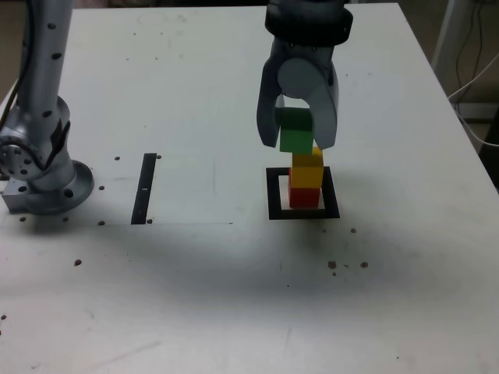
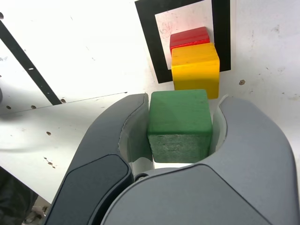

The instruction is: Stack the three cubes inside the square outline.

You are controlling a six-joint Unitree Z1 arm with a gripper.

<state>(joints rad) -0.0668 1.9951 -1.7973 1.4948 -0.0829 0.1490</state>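
A red cube stands inside the black square outline with a yellow cube stacked on top of it. My gripper is shut on a green cube, which hangs just above the yellow one and a little toward the exterior view's left of it. The wrist view shows the green cube clamped between the two grey jaws, with the yellow cube and red cube beyond it in the square outline.
A narrow black strip lies on the white table at the exterior view's left of the outline. The arm's grey base stands at the far left. A white cable runs past the table's right edge.
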